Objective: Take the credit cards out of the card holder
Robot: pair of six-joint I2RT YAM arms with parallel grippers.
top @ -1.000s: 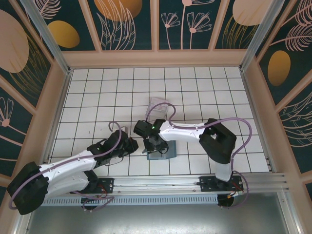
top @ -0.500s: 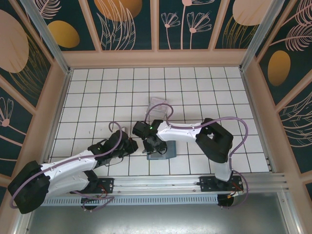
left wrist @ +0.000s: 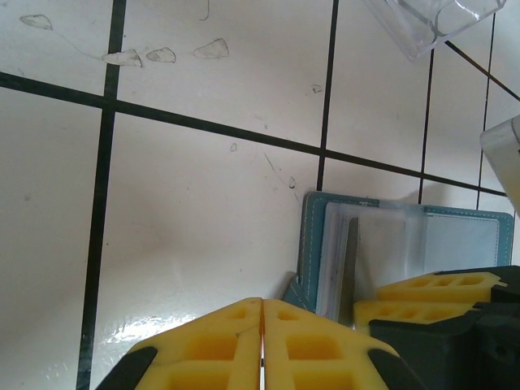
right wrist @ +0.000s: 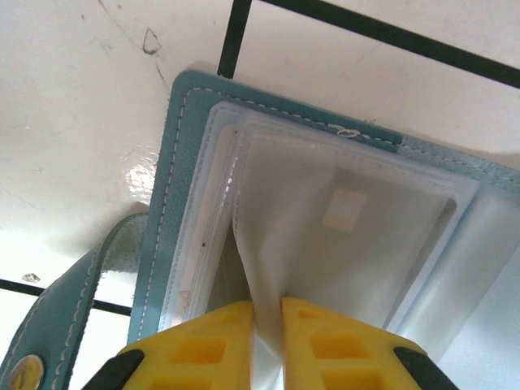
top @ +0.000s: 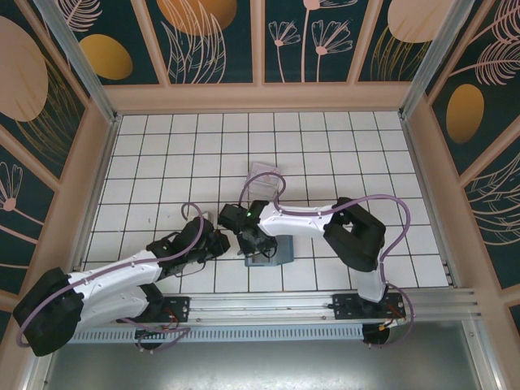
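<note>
1. Teal and stitched along its edge, the card holder lies opened flat on the white tiled table, near the front edge and between the two arms' wrists.
2. The right wrist view shows its inside as a stack of clear and milky plastic sleeves set into the teal cover.
3. A teal strap with a metal snap trails off the holder's side onto the tiles.
4. The right gripper is closing on a thin pale sheet that rises from that stack, with its edge between the two yellow fingers.
5. I cannot tell whether this sheet is a sleeve or one of the credit cards. No card shows as a separate thing among the sleeves.
6. From above, the right gripper sits over the holder's left part, its arm reaching in from the right.
7. The left gripper has its jaws pressed together with nothing between them.
8. It sits low over the tiles just beside the holder's left edge. I cannot tell whether it touches the holder.
9. The left wrist view also catches the right gripper's yellow fingers on top of the holder's sleeves.
10. From above, the left gripper is close to the right one, on its left.
11. A clear plastic tray rests on the tiles farther back, apart from the holder, and its corner shows in the left wrist view.
</note>
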